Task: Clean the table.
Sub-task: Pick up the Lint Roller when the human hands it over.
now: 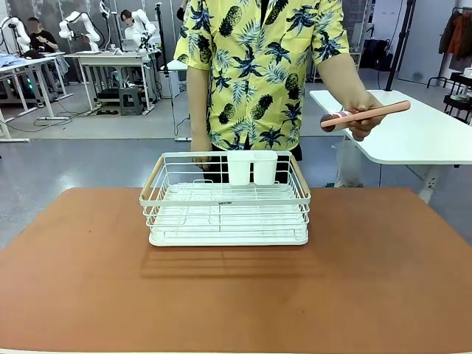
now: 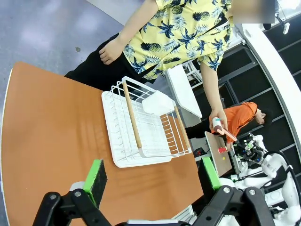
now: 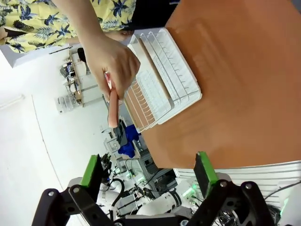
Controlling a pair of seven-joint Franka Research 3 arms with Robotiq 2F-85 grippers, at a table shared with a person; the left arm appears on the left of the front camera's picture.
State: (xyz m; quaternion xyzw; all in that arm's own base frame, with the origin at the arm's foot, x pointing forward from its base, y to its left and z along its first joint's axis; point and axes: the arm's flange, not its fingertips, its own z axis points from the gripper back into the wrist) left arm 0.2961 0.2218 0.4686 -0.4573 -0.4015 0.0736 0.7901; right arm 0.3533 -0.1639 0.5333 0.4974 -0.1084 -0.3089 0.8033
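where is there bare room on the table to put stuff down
The table is bare left of the rack, right of it, and across the wide strip between rack and near edge. Crowded at the far middle: the rack sits there, a person behind it. Their hand holds a pink tool past the far edge, on the right.

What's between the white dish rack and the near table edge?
Nothing; the front view shows bare table there, up to the dish rack.

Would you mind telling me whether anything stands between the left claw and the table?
Nothing visible does: bare table lies before the open left claw; the white dish rack stands farther on, toward the person.
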